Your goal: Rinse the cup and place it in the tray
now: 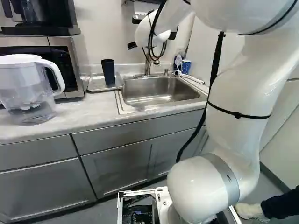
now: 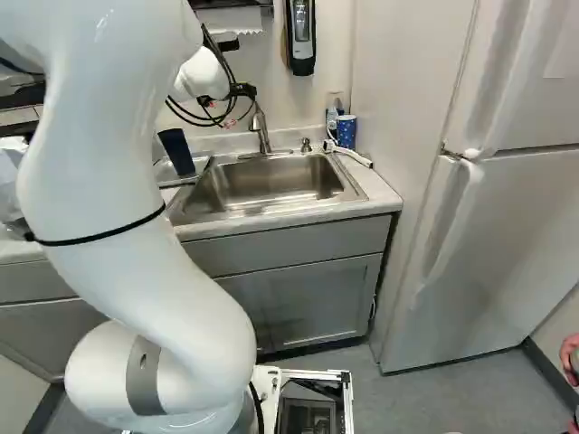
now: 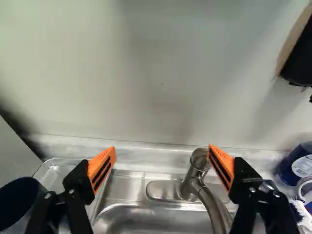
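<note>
The gripper point(image 2: 237, 108) is up by the faucet, partly hidden behind cables in the base views. In the wrist view the gripper point(image 3: 162, 163) stands wide open, the faucet point(image 3: 196, 175) ahead of and partly between its fingers, nothing held. A dark blue cup point(image 1: 108, 72) stands upright on the metal tray point(image 1: 96, 83), left of the sink point(image 1: 154, 91). Part of the cup point(image 3: 19, 200) shows in the wrist view beside one finger, outside the gap.
A clear pitcher point(image 1: 29, 88) stands on the near counter point(image 1: 70, 114), with a microwave point(image 1: 70, 60) behind it. Right of the sink are a blue dotted cup point(image 2: 346, 131) and a white brush-like item point(image 2: 348, 154). A fridge point(image 2: 507, 235) stands at the right.
</note>
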{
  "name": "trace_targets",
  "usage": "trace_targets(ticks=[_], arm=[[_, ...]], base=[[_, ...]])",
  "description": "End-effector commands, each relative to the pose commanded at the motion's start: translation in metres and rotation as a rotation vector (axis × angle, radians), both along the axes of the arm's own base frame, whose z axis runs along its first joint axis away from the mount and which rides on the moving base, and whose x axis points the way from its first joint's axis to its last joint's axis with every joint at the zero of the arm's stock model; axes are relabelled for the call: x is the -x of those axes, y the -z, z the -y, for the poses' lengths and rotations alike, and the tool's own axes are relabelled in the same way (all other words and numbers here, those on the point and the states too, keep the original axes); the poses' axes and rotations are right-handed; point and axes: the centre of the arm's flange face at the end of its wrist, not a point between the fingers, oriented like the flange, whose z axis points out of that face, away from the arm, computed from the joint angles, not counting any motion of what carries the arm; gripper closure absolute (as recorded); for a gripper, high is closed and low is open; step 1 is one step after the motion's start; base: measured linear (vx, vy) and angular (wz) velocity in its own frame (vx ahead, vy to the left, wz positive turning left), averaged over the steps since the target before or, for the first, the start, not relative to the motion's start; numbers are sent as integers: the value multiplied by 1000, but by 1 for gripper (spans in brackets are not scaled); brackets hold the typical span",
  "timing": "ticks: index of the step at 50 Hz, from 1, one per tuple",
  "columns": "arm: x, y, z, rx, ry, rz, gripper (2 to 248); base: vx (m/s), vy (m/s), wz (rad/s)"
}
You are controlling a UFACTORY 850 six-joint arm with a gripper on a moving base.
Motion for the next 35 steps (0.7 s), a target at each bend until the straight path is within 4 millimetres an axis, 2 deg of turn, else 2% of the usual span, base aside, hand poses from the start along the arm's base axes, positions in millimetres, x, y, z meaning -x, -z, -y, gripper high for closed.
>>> trace_targets(ticks=[35], arm=[[54,-4,48,-6,65,19,3]], base=[[0,0,0]])
